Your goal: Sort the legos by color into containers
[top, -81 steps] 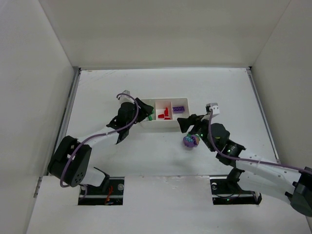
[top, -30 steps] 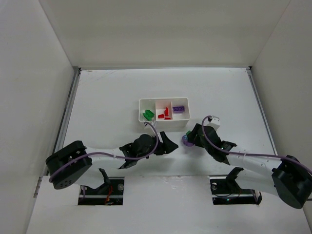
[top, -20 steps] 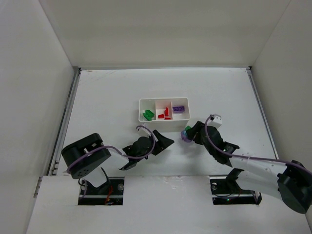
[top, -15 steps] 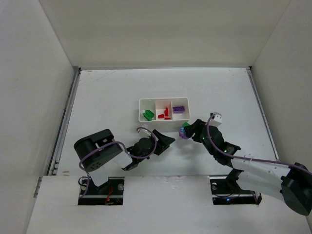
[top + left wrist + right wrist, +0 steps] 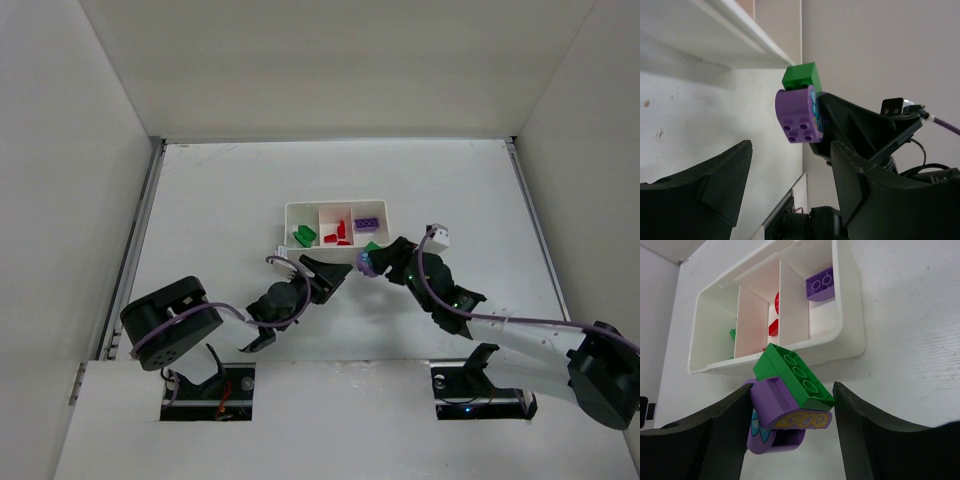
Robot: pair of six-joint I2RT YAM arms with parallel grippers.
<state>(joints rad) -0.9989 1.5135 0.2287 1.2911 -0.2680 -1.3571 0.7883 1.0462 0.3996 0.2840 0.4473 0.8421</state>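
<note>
**Right pincer grips a green-on-purple stack by the tray's corner**

We're over the table (image 5: 220, 190), and the right gripper (image 5: 791, 400) has its jaws clamped on a two-part stack. It's a green brick (image 5: 795, 374), studs up, sitting on a purple rounded piece (image 5: 771, 405), and a black finger presses each flank of the purple one.

From overhead, that stack hangs at about 5 o'clock off the white tray (image 5: 286, 228). It's just beside the near wall and not inside any compartment. It's lifted clear of the tabletop.

Now the left gripper (image 5: 328, 272): it sits close by, at roughly 8 o'clock from the stack. Its jaws are spread and there's nothing between them. Its own camera looks right at the stack. We see four round circles on the purple face turned our way, the green brick at 12 o'clock above it, and the right arm's black fingers behind at 4 o'clock.

Inside the tray, we read it from the top view:
- The 9 o'clock compartment holds green pieces (image 5: 303, 236).
- The middle compartment holds red pieces (image 5: 338, 233).
- The 3 o'clock compartment holds a purple brick (image 5: 820, 284)
</note>
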